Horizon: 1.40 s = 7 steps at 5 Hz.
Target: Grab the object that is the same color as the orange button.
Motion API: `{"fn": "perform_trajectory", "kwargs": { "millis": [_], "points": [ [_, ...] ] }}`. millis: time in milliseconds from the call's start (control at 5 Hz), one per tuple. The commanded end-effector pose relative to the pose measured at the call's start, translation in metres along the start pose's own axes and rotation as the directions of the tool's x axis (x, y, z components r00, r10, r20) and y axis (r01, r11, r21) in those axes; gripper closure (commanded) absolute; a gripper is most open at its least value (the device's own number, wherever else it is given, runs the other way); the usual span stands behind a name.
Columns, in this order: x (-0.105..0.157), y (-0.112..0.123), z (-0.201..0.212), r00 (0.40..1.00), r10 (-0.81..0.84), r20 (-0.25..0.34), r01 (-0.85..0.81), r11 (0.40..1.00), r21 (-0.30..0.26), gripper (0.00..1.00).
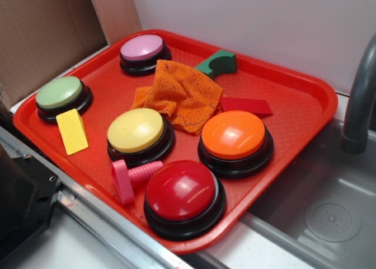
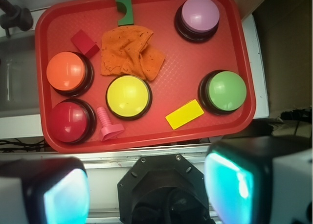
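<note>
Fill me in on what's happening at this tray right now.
Nothing is being handled yet. The tool hangs open above the near edge of the red tray, holding nothing. The orange cloth it is meant to grab lies crumpled near the middle of the tray, untouched, between the yellow button and the green block. The orange button whose colour it matches sits beside it, with red, green and pink buttons around.

Two views of one red tray (image 1: 305,113)

Exterior camera looks obliquely from close by; wrist camera looks straight down from higher, sharing the whole tray (image 2: 161,136) flipped.
</note>
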State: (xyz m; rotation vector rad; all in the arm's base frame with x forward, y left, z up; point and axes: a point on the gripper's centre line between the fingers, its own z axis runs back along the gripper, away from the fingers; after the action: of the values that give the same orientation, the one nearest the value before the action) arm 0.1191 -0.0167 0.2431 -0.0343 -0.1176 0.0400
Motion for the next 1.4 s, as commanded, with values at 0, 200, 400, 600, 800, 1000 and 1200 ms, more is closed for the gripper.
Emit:
{"fn": "perform_trajectory", "kwargs": {
  "millis": [0, 200, 400, 600, 800, 1000, 1200],
  "points": [
    [0.0, 0.0, 0.0, 1.0, 0.0, 0.0, 0.0, 1.0, 0.0, 0.0],
    [0.017, -0.004, -0.019, 0.991, 0.077, 0.108, -0.074, 0.997, -0.034, 0.0],
    [0.042, 0.001, -0.046, 0.971, 0.196, 0.137, -0.194, 0.981, -0.024, 0.0],
    [0.065, 0.004, -0.073, 0.948, 0.272, 0.164, -0.275, 0.961, -0.006, 0.0],
    [0.095, 0.004, -0.113, 0.924, 0.304, 0.232, -0.311, 0.95, -0.007, 0.0],
    [0.11, -0.003, -0.142, 0.888, 0.384, 0.251, -0.398, 0.917, 0.006, 0.0],
    [0.127, -0.002, -0.186, 0.875, 0.43, 0.224, -0.445, 0.895, 0.02, 0.0]
  ]
}}
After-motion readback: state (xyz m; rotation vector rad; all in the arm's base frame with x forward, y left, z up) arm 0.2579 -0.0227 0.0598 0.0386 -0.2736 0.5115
